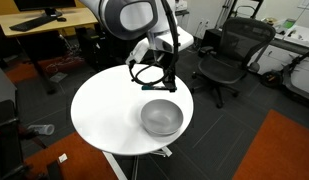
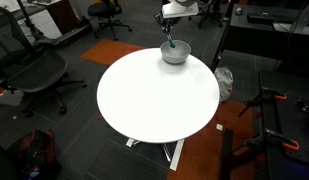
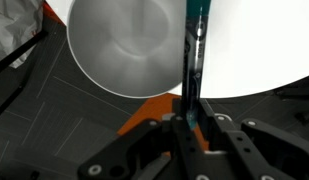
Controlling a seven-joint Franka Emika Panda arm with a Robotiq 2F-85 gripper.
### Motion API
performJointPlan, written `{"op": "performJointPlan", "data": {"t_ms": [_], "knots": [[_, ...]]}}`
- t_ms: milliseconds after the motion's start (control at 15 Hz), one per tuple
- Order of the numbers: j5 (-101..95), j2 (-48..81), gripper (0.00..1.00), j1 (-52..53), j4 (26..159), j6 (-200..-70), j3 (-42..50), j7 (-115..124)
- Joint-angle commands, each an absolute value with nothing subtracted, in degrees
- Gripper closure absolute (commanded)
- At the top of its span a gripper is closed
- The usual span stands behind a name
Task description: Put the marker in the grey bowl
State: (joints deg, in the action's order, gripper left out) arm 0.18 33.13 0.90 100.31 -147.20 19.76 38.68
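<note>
One thin blue-teal marker with a dark end (image 3: 196,50) is clamped in the black gripper (image 3: 191,120). In the wrist view it crosses the three-o'clock rim of the round silver-grey bowl (image 3: 124,45), above the white round table (image 3: 259,50).

Table: a round white top (image 1: 109,110), smooth and flat, seen whole in both exterior views (image 2: 154,100); in the wrist view its white surface (image 3: 259,50) lies just beside the bowl.
Support: a white pedestal base (image 2: 174,150) under the middle of the top.
On the table: the grey bowl (image 1: 161,118), upright with its open side up, resting directly on the white top.
Bowl's place: close to the table's rim in both exterior views (image 2: 174,53); in the wrist view the bowl (image 3: 124,45) reaches the table's edge.
Floor: dark grey carpet, with an orange patch (image 3: 144,112) just past the bowl's side of the table.
</note>
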Motion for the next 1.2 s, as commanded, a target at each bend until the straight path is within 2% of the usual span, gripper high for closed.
{"op": "performJointPlan", "data": {"t_ms": [0,667,733,800,867,1133], "knots": [[-0.33,35.08,0.95,-1.19,97.07,-144.43,19.52,39.73],[0.77,41.21,0.95,-3.01,94.29,-144.95,19.51,40.5],[0.84,41.89,0.56,-2.87,93.85,-144.82,19.74,41.08],[0.99,42.27,0.56,-2.9,93.55,-144.86,19.74,41.46],[1.11,42.53,0.5,-2.99,93.31,-144.87,19.62,41.93],[0.88,42.25,0.2,-2.63,93.21,-145.33,19.73,42.84]]}}
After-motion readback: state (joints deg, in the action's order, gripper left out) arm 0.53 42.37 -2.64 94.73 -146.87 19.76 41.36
